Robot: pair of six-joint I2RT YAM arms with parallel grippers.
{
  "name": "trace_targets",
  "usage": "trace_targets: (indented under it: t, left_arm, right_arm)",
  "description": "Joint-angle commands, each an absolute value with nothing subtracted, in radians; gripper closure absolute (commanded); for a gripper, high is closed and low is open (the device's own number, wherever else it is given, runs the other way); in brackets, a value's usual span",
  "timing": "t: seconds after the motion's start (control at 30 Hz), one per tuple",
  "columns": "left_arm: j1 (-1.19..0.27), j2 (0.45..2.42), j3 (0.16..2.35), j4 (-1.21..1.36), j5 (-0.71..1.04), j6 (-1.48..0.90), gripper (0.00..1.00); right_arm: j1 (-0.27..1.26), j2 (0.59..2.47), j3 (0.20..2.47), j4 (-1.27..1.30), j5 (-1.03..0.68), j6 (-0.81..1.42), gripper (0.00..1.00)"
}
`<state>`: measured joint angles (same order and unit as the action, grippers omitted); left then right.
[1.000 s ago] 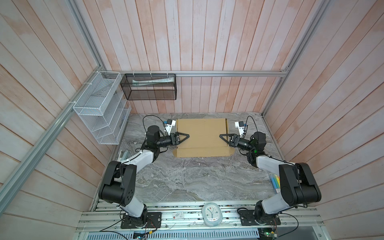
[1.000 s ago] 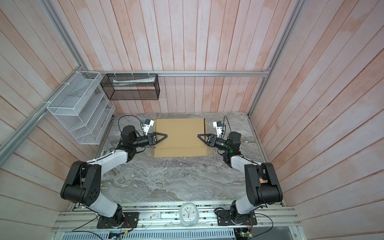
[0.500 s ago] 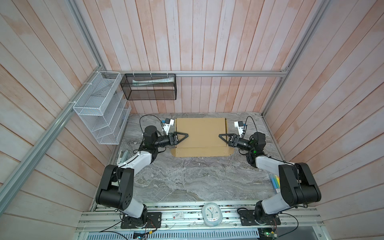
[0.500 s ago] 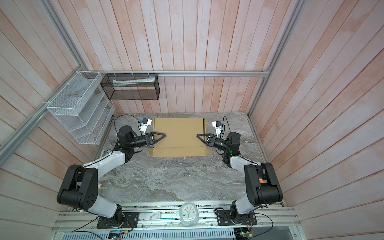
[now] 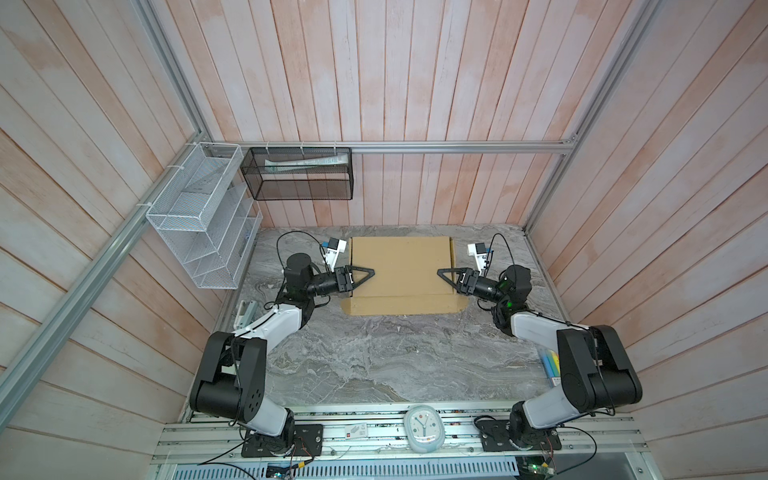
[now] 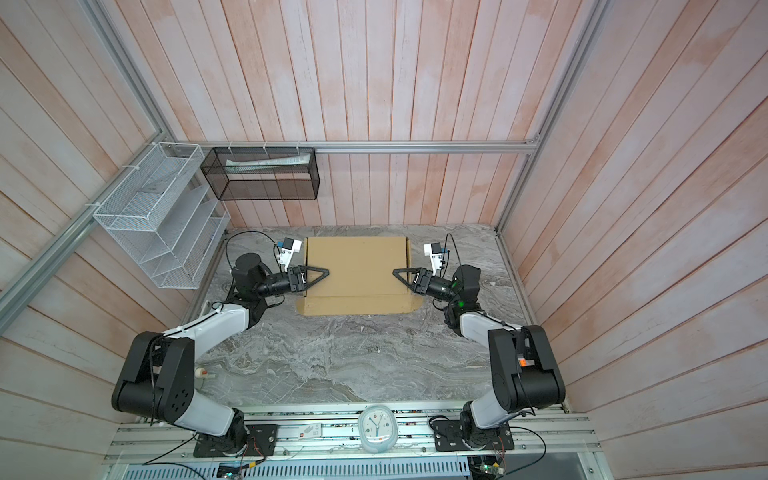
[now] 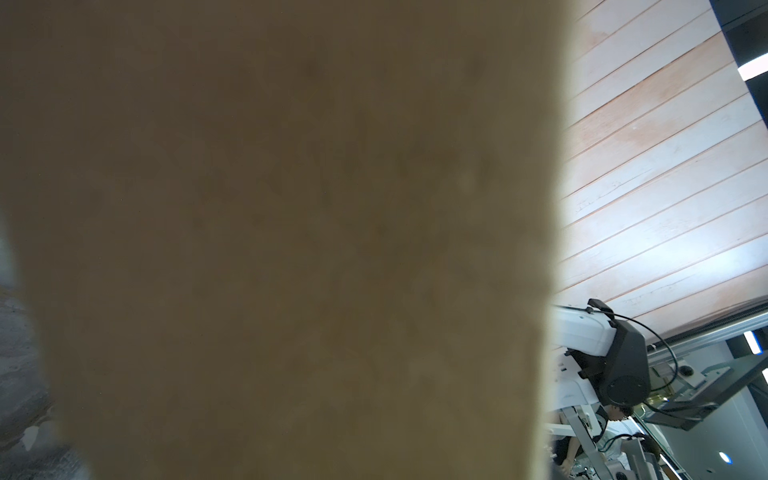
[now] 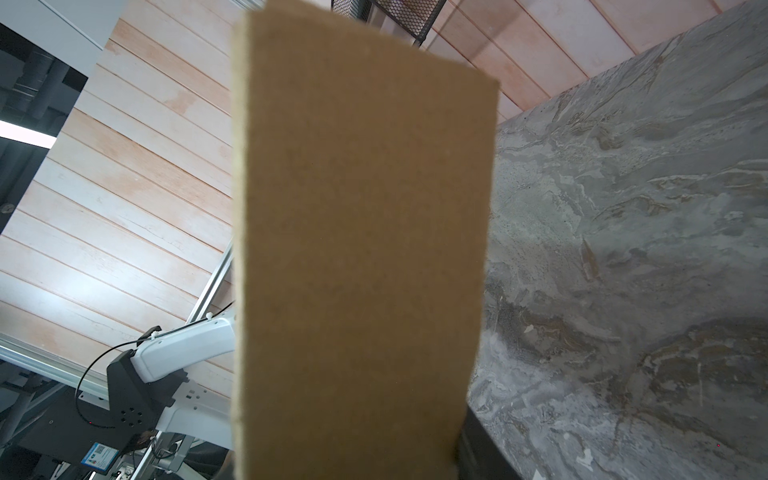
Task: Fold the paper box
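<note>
The box (image 5: 401, 270) is held up above the counter. The left hand (image 5: 365, 272) and right hand (image 5: 444, 274) reach over its opposite sides; the right grips it, whether the left does cannot be told.

paper box (image 5: 401, 270): matt brown cardboard | table (image 5: 374, 361): smooth grey marbled stone | walls (image 5: 415, 83): pale wood planks

A plain brown, unprinted paper box (image 5: 401, 270) is held above a grey marbled surface (image 5: 374, 357) streaked with white veins. The wall planks (image 5: 415, 83) are pale pink washed with white. The wire rack (image 5: 199, 216) is white, the mesh basket (image 5: 297, 189) black. The robot arms (image 5: 276, 322) are black with white sections.
</note>
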<state>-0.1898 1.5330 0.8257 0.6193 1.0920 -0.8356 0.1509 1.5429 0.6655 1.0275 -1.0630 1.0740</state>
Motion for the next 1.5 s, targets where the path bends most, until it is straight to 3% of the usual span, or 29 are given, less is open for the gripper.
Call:
trace_targets:
  t: [0.0, 0.13, 0.63, 0.8, 0.93, 1.03, 1.3, 1.47]
  left_arm:
    - [-0.188, 1.491, 0.818, 0.689, 1.127, -0.834, 0.31]
    - [-0.189, 1.494, 0.822, 0.692, 1.126, -0.842, 0.35]
    - [-0.213, 1.524, 0.843, 0.726, 1.13, -0.881, 0.36]
    - [-0.215, 1.517, 0.833, 0.73, 1.12, -0.883, 0.49]
    - [-0.214, 1.523, 0.838, 0.734, 1.124, -0.89, 0.54]
    - [-0.214, 1.53, 0.843, 0.739, 1.123, -0.896, 0.55]
    - [-0.181, 1.555, 0.839, 0.809, 1.129, -0.963, 0.57]
    - [-0.145, 1.545, 0.834, 0.814, 1.138, -0.982, 0.57]
  right_arm:
    - [0.144, 1.573, 0.651, 1.029, -1.032, 1.066, 0.64]
    - [0.144, 1.578, 0.654, 1.031, -1.032, 1.064, 0.64]
    - [0.202, 1.609, 0.698, 1.019, -1.018, 1.046, 0.64]
    - [0.213, 1.636, 0.707, 1.046, -1.017, 1.066, 0.63]
    - [0.221, 1.642, 0.715, 1.05, -1.017, 1.069, 0.61]
    - [0.22, 1.634, 0.712, 1.049, -1.014, 1.065, 0.57]
    - [0.205, 1.582, 0.697, 1.003, -1.009, 1.029, 0.36]
    - [0.173, 1.517, 0.679, 0.942, -1.003, 0.98, 0.29]
